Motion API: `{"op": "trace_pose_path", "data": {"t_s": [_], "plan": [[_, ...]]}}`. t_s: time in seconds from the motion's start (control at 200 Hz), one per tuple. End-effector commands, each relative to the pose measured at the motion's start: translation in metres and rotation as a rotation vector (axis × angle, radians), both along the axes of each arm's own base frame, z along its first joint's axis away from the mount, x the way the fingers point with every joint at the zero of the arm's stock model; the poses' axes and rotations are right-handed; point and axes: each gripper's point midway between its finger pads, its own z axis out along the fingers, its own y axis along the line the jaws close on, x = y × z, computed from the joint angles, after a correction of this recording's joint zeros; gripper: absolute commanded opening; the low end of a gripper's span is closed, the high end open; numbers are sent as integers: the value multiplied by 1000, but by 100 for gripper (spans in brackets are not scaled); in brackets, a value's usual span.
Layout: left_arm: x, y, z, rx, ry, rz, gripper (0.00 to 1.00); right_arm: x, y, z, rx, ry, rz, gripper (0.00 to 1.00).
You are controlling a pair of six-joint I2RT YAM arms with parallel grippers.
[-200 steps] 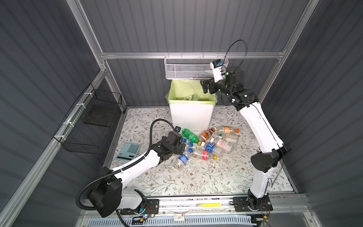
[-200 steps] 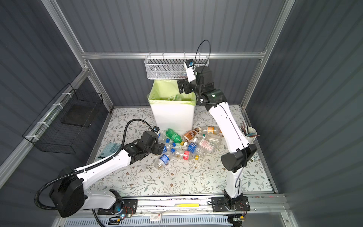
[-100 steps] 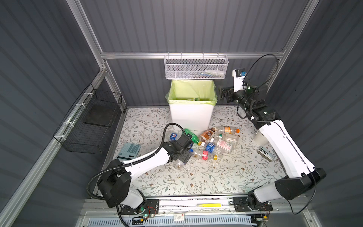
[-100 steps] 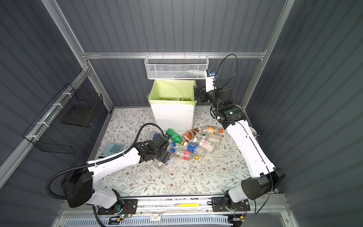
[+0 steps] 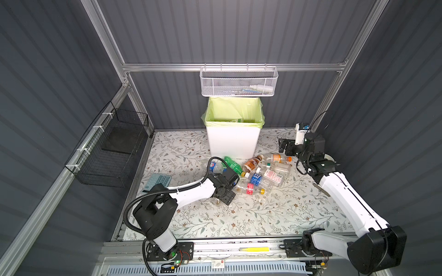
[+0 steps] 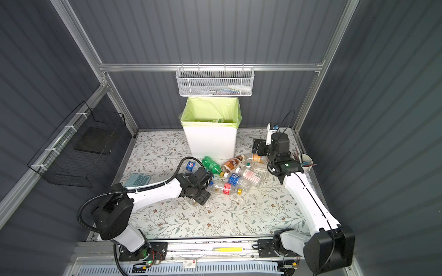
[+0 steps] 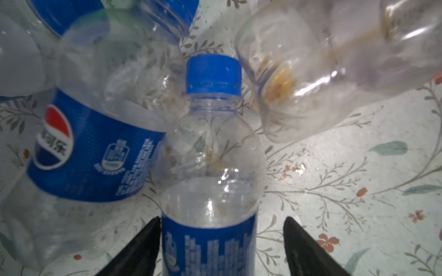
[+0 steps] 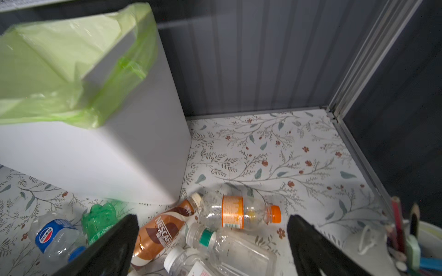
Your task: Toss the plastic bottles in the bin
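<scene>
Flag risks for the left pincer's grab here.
1. Left pincer sits off-centre on the blue-capped bottle: one finger touches, the other stands clear, so a squeeze may shove or roll it.
2. The Pepsi bottle lies against it and may get dragged along.
3. The mesh basket hangs above the bin, cramping the drop.

White bin (image 5: pixel 233 143), pale green liner (image 5: pixel 233 108), floral-patterned table (image 5: pixel 263 215), seemingly brown bottle (image 5: pixel 251 164).

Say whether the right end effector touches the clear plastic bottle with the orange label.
Apart. The right wrist view shows the orange-labelled clear plastic bottle lying beyond the open right end effector, floor visible between cap and fingertip.
</scene>
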Motion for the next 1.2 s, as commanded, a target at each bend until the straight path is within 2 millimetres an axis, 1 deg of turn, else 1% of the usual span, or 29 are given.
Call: {"op": "trace_pose_path", "data": {"t_s": [0.0,0.13,0.225,0.325,0.49,0.59,0.64,0.68,0.77,0.8,0.815,0.861,0.911,0.941,0.961,0.966,0.981,1.021,1.076,1.131,1.166,1.191], "plan": [[3,-7,4,-11,5,6,78,-1,-4,-3,66,-33,-26,99],[3,-7,0,-4,11,5,73,-6,-8,-16,82,-14,-40,99],[3,-7,-1,2,12,3,66,-8,-11,-22,83,-2,-49,99],[2,-6,-1,5,14,0,57,-9,-14,-23,88,-1,-56,99],[3,-8,7,-14,0,-5,52,-10,-18,-21,97,-8,-67,99],[5,-9,20,-37,-22,-4,51,-10,-19,-21,104,-11,-71,99],[7,-11,33,-60,-48,-3,51,-10,-20,-21,104,-12,-72,99],[10,-12,47,-83,-77,-2,50,-10,-20,-21,104,-13,-72,99],[21,-14,95,-137,-186,1,50,-10,-22,-20,102,-15,-76,99],[27,-12,116,-154,-241,7,49,-10,-22,-21,101,-15,-77,99],[29,-12,127,-164,-267,8,49,-14,-23,-11,107,-43,-76,99],[40,-8,166,-187,-372,24,49,-15,-23,-7,110,-57,-74,99],[51,-6,212,-222,-498,27,49,-15,-23,-5,116,-69,-73,99],[57,-4,245,-249,-583,30,49,-15,-22,-3,121,-76,-69,99],[60,-3,263,-263,-633,30,49,-15,-22,-2,124,-79,-68,99],[61,-3,275,-278,-656,30,49,-15,-22,-1,125,-81,-67,99],[63,-2,296,-301,-707,37,49,-15,-22,-1,125,-82,-66,99],[67,2,342,-344,-830,41,49,-15,-22,1,129,-87,-63,99],[66,8,403,-436,-993,49,49,-16,-21,3,131,-91,-61,99],[60,12,458,-539,-1146,46,50,-18,-22,4,132,-94,-61,99],[55,15,487,-602,-1230,48,51,-19,-22,4,132,-97,-62,99],[54,15,502,-633,-1277,45,51,-20,-23,4,132,-96,-64,99]]}}
